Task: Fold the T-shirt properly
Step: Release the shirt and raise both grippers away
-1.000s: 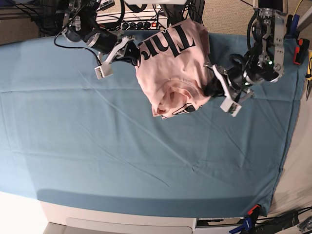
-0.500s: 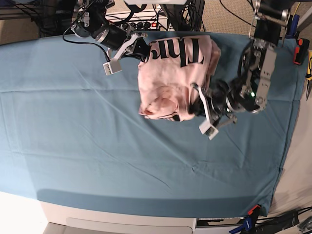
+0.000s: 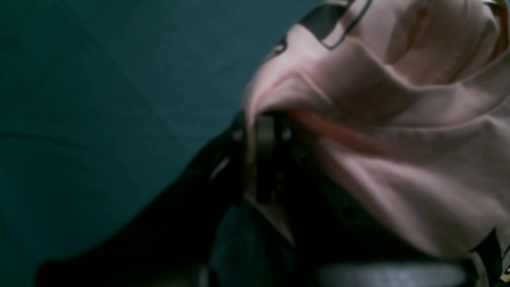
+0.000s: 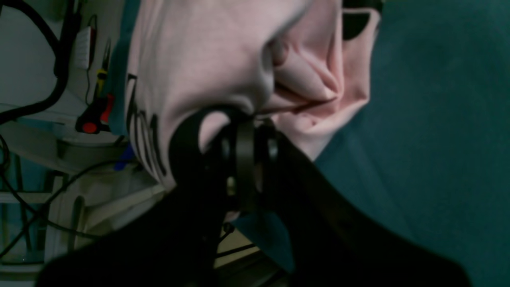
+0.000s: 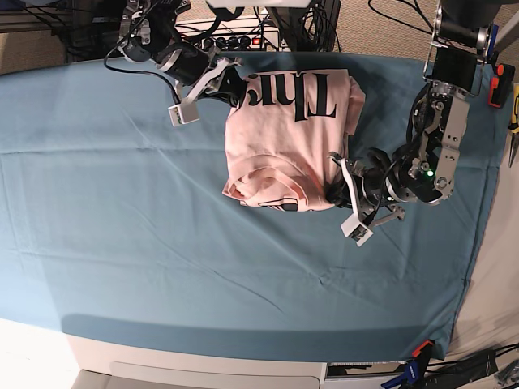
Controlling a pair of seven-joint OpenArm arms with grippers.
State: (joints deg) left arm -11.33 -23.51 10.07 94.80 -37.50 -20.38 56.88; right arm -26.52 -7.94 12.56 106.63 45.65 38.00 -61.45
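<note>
The pale pink T-shirt lies bunched on the teal table cloth, with black lettering showing at its far end and a rumpled fold at its near end. My right gripper is at the shirt's far left corner, and in the right wrist view it is shut on pink fabric. My left gripper is at the shirt's near right corner. The left wrist view shows it shut on a hem of the shirt.
A power strip and cables sit just past the table's far edge. A red-and-black tool and yellow pliers are at the right edge. Clamps hold the cloth's near right corner.
Both grippers have kept hold of the shirt. The left gripper moved toward the near side and inward, and the shirt now lies flatter.
</note>
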